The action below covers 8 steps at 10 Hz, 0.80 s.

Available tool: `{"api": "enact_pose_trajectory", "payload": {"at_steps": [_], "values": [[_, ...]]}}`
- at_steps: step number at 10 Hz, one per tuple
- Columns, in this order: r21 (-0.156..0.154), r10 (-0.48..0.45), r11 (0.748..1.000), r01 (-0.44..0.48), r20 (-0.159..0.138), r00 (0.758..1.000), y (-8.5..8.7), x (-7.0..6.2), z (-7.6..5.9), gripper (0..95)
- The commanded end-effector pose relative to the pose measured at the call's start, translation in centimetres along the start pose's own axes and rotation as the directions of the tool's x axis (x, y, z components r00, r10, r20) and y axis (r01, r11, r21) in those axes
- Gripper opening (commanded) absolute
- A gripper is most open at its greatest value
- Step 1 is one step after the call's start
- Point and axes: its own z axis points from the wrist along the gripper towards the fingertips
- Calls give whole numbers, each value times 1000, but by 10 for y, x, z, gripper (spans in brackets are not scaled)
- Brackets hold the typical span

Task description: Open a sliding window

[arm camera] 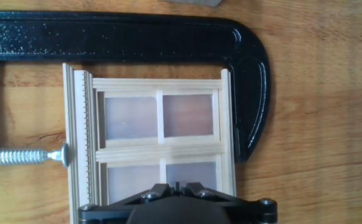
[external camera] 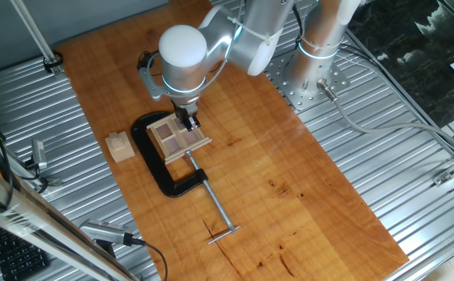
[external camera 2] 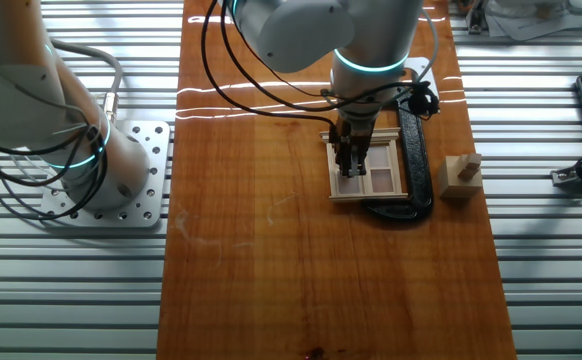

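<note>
The sliding window (arm camera: pixel 159 143) is a small light-wood frame with four brownish panes, lying flat on the wooden board and held in a black C-clamp (arm camera: pixel 243 74). It also shows in both fixed views, as the window (external camera: pixel 179 136) and the window (external camera 2: pixel 369 170). My gripper (arm camera: pixel 178 185) points straight down over the window's left sash. Its fingers are together with only a thin slit between them and nothing held. In the fixed views the gripper (external camera: pixel 189 121) (external camera 2: pixel 350 168) has its tips at the window's surface. I cannot tell whether they touch it.
The clamp's steel screw (external camera: pixel 215 207) with its T-handle sticks out across the board. A small wooden block with a raised piece on top stands beside the clamp (external camera 2: pixel 416 170). The arm's base plate (external camera 2: pixel 121 190) sits on the ribbed metal table beside the board.
</note>
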Motion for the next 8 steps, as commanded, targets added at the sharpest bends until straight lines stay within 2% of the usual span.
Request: {"api": "enact_pose_trajectory", "payload": {"at_steps": [1, 8], "values": [[0, 0, 1000, 0, 0, 1000, 0, 0, 0, 0], [1, 9, 1000, -9, 4, 1000, 1, -1, 1, 0]]}}
